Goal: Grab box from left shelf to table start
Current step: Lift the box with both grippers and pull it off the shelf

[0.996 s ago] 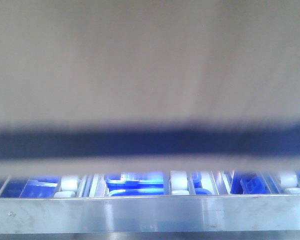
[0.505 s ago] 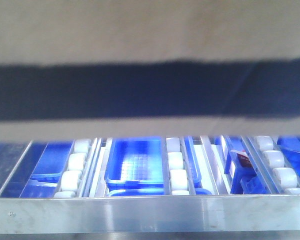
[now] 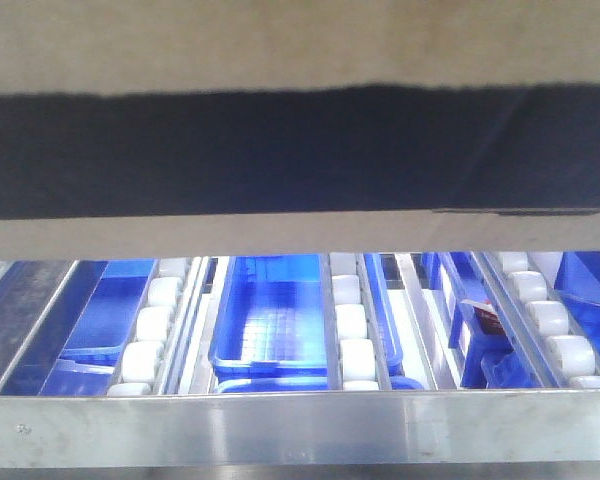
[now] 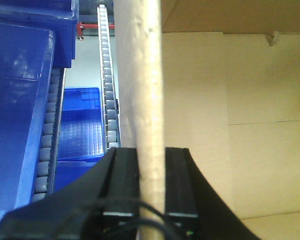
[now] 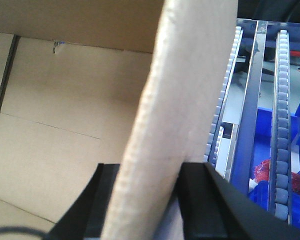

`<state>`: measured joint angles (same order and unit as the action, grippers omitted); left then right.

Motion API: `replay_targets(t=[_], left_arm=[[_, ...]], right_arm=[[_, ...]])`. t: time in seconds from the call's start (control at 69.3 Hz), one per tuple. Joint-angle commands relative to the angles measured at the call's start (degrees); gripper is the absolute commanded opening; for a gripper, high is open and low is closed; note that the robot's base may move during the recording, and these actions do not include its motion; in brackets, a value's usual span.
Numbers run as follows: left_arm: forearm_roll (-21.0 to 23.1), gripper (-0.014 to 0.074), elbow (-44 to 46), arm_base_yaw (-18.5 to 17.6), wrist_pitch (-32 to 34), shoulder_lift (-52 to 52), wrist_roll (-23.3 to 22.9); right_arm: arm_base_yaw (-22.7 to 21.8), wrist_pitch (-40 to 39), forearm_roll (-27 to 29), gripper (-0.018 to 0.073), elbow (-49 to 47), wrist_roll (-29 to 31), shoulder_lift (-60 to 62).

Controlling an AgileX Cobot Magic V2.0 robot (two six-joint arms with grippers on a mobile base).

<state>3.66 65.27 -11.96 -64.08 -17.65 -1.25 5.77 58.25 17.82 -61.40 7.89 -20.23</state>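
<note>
Item: box [image 3: 280, 60], raised higher than a second ago, hanging above the left shelf [image 3: 300, 428] rail. Holding: left claw [image 4: 151, 185], right claw [image 5: 152, 200], each pinching a box wall. Beneath: white rollers [image 3: 350, 325], blue trays [image 3: 270, 320], now more exposed.

Front view is bright but soft: box [image 3: 300, 45] sits v. close to lens, out of focus w/ fuzzy edges on its black band. Left shelf [image 3: 300, 425] rail shows streaky glare, and blue bins [image 3: 270, 320] look oversaturated w/ blown-out white beside rollers [image 3: 350, 320]. Wrist views are evenly lit, cardboard edge blurred up close; left gripper [image 4: 151, 155] and right gripper [image 5: 150, 170] are near-black silhouettes, no detail.
</note>
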Motion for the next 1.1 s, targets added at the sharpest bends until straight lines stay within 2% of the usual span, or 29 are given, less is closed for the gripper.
replay_targets(t=[0.0, 1.083], left_arm=[[1.61, -0.0093, 2.16, -0.35, 10.29, -0.58, 0.86], [1.61, -0.0100, 1.59, -0.35, 10.40, -0.58, 0.86]], right_arm=[[-0.07, -7.84, -0.66, 0.0057, -1.71, 3.57, -0.70], [-0.07, -7.84, -0.66, 0.0057, -1.71, 3.57, -0.70]])
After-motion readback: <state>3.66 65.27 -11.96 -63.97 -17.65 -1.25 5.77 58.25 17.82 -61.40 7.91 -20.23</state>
